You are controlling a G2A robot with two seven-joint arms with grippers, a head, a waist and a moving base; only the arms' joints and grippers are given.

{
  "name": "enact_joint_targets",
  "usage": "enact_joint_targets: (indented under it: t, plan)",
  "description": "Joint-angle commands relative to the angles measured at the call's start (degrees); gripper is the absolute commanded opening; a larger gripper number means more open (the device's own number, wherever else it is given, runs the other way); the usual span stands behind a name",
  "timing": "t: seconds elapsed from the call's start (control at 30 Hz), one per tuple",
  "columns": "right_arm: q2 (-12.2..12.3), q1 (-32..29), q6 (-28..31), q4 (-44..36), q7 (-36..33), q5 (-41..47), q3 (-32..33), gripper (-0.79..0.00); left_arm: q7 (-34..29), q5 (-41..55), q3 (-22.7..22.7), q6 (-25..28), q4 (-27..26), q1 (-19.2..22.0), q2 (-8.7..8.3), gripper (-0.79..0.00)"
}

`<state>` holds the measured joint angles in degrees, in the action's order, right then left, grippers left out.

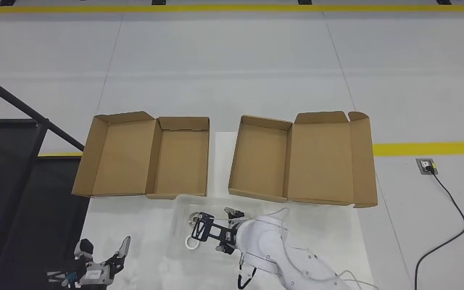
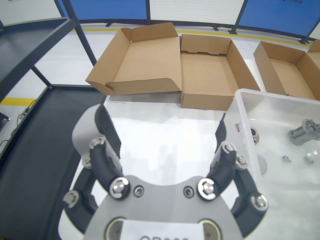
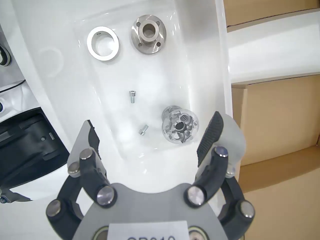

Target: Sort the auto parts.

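A clear plastic bin [image 3: 220, 58] on the white table holds the auto parts: a metal ring [image 3: 102, 43], a flanged hub [image 3: 148, 34], a toothed coupling [image 3: 180, 126] and two small bolts [image 3: 131, 96] [image 3: 143, 129]. My right gripper [image 3: 153, 123] hangs open above the bin, its fingers spread on either side of the coupling and one bolt, holding nothing. My left gripper [image 2: 161, 114] is open and empty over bare table, to the left of the bin [image 2: 240, 96]. In the top view the right gripper [image 1: 212, 226] is over the bin and the left gripper [image 1: 105, 250] is near the front left.
Two open cardboard boxes lie behind the bin, one at the left [image 1: 145, 156] and one at the right [image 1: 304, 158], each with its lid folded flat. A black shelf cart [image 2: 30, 151] stands along the table's left edge.
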<state>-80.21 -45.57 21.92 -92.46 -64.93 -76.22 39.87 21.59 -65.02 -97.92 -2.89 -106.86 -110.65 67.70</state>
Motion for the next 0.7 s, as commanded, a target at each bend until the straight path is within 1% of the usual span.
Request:
enact_joint_targets:
  t: [0.0,0.2,0.27,0.37,0.47,0.67]
  plan:
    - [0.0,0.0,0.0,-0.1,0.0,-0.1,0.0,0.000,0.0,0.0,0.0,0.0,0.0,0.0,0.00,0.000]
    - [0.0,0.0,0.0,-0.1,0.0,-0.1,0.0,0.000,0.0,0.0,0.0,0.0,0.0,0.0,0.00,0.000]
    - [0.0,-0.4,-1.8,1.2,0.9,-0.9,0.5,0.000,0.0,0.0,0.0,0.0,0.0,0.0,0.00,0.000]
    - [-0.4,0.1,-3.3,3.2,0.6,0.6,0.8,0.000,0.0,0.0,0.0,0.0,0.0,0.0,0.00,0.000]
    - [-0.8,0.8,-5.5,4.6,-1.2,1.6,1.2,0.000,0.0,0.0,0.0,0.0,0.0,0.0,0.00,0.000]
    - [-1.7,2.5,-6.8,7.8,-5.2,3.9,1.0,0.000,0.0,0.0,0.0,0.0,0.0,0.0,0.00,0.000]
